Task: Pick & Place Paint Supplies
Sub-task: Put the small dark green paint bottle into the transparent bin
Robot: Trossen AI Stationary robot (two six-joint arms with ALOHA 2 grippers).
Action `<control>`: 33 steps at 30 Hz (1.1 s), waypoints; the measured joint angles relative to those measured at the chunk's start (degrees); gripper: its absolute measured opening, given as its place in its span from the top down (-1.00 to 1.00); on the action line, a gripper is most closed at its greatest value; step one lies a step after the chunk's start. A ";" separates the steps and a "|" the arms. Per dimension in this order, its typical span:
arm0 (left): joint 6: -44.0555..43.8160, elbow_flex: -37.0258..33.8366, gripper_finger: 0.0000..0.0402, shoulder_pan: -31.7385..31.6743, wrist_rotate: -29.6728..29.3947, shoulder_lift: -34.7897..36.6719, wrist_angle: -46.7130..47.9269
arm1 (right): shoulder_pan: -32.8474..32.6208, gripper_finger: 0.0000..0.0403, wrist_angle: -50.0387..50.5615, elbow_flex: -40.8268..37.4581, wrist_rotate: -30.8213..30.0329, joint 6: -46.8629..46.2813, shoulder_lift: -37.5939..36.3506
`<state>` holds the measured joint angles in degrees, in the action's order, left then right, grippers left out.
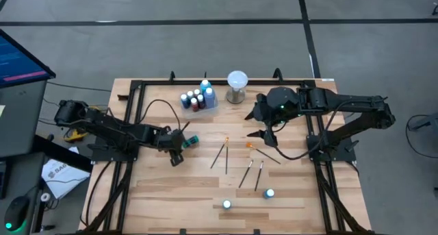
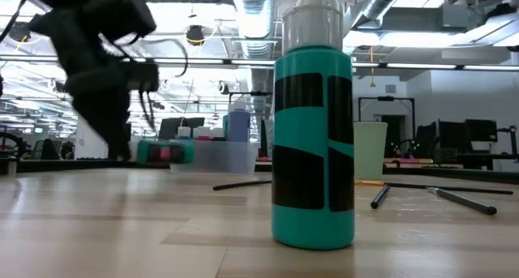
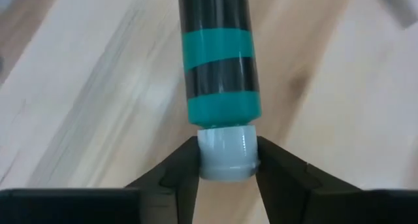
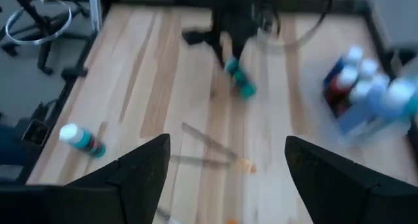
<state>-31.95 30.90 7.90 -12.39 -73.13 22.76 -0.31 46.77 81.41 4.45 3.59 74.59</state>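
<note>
My left claw [image 3: 225,160] is closed on the white cap of a green paint bottle [image 3: 219,54], one finger on each side of the cap, with the black-banded green body sticking straight out ahead of the fingers over the wooden surface [image 1: 171,194]. From above, that bottle [image 1: 191,140] lies sideways at the claw's tip, left of the surface's middle; whether it rests on the wood or hangs just clear of it I cannot tell. My right claw [image 4: 225,162] hovers with its fingers spread wide and nothing between them, above the right-centre of the surface, just beyond the scattered brushes [image 1: 220,155]. The brushes lie loose between my two claws and toward the near edge, some near one another. Two more bottles [image 1: 269,193] stand near the front edge, well apart from both claws; one of them, green with a white cap [image 2: 313,124], stands upright close to the low camera. A clear tray [image 1: 199,106] at the back of the surface holds a cluster of blue and red bottles, and a white globe [image 1: 237,79] on its base stands just beside it.
</note>
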 joint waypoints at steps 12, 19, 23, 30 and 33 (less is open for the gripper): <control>-3.07 17.83 0.36 -1.09 2.87 0.01 6.70 | 1.52 -0.47 -10.15 0.11 4.95 6.15 9.13; -5.06 26.22 0.37 -5.55 11.15 0.57 14.82 | 1.61 -0.47 -10.97 0.09 6.64 7.79 7.77; -6.03 27.59 0.36 -7.15 18.96 0.65 15.29 | 1.61 -0.47 -14.57 0.13 6.61 12.85 7.99; -6.07 29.37 0.36 -8.54 21.36 0.75 14.45 | 1.46 -0.47 -19.79 0.17 7.65 18.31 15.64; -6.07 29.37 0.36 -8.63 21.77 0.75 14.67 | 1.71 -0.47 -22.41 0.13 7.75 19.41 18.78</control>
<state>-38.02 60.27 -0.73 9.38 -72.38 37.43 1.40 24.36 81.53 12.20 23.00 93.37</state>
